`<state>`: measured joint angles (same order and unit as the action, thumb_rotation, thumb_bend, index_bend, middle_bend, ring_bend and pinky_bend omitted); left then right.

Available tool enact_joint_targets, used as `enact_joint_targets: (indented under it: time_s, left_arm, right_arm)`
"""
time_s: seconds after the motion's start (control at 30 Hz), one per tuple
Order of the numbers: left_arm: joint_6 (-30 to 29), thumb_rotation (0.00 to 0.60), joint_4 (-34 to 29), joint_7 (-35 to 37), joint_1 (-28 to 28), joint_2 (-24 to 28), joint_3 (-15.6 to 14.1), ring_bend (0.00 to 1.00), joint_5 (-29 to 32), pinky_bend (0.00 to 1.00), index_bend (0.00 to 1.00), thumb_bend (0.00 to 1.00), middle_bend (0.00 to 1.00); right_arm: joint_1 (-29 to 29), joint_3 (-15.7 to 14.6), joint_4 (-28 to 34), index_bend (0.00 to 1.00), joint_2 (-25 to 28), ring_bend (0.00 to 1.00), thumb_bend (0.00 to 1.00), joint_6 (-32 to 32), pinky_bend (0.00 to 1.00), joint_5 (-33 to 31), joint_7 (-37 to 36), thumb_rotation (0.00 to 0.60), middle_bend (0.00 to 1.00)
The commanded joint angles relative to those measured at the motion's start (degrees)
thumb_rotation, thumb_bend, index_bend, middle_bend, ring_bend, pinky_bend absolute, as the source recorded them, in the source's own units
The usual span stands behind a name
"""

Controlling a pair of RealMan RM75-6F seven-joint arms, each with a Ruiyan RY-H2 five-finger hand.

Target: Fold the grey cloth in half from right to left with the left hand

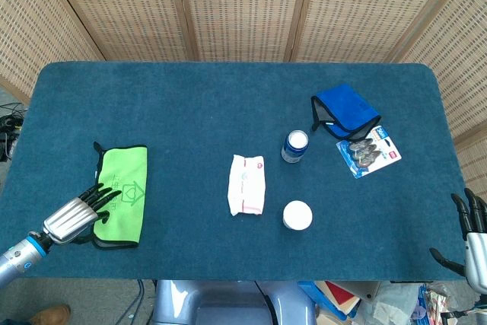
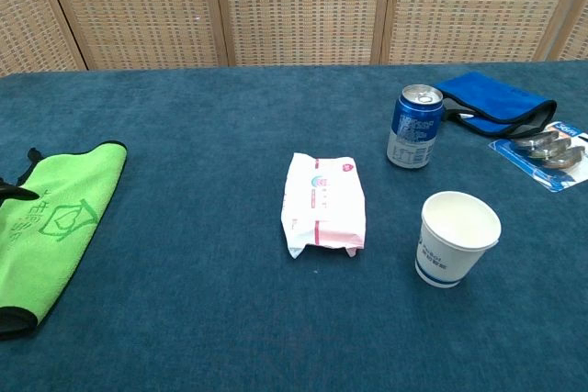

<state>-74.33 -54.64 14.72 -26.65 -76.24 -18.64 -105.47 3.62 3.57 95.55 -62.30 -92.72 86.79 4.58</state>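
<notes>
No grey cloth shows; the cloth at the near left is bright green with black edging (image 1: 125, 188), lying flat as a narrow strip (image 2: 55, 218). My left hand (image 1: 80, 215) is at the cloth's left edge, its dark fingers stretched out and hovering just above the fabric, gripping nothing. In the chest view only its fingertips (image 2: 11, 192) poke in at the left border. My right hand (image 1: 472, 226) hangs off the table's right front corner with fingers apart and nothing in it.
A white tissue pack (image 1: 246, 184) lies mid-table. To its right stand a blue can (image 1: 295, 145) and a white paper cup (image 1: 297, 215). A blue cloth (image 1: 344, 112) and a blister pack (image 1: 369, 152) lie at the far right.
</notes>
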Motion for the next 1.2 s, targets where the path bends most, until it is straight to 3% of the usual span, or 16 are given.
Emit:
enact_joint_targets:
  time_s: [0.03, 0.53, 1.2]
  left_arm:
    - [-0.7, 0.6, 1.2, 1.1, 1.3, -1.2, 0.0, 0.0, 0.3, 0.0, 0.47, 0.27, 0.0]
    - [-4.3, 0.6, 11.2, 4.4, 4.7, -6.9, -0.1, 0.0, -1.4, 0.0, 0.48, 0.27, 0.0]
    - [-3.4, 0.6, 12.8, 3.3, 4.4, -8.4, 0.2, 0.0, -2.3, 0.0, 0.48, 0.27, 0.0]
  right_arm:
    - [0.0, 0.0, 0.0, 0.0, 0.1, 0.0, 0.0, 0.1, 0.0, 0.0, -0.1, 0.6, 0.0]
    - [0.0, 0.0, -0.1, 0.01, 0.2, 0.0, 0.0, 0.4, 0.0, -0.2, -0.6, 0.6, 0.0]
    - [0.0, 0.0, -0.2, 0.01, 0.4, 0.0, 0.0, 0.4, 0.0, -0.4, -1.2, 0.6, 0.0]
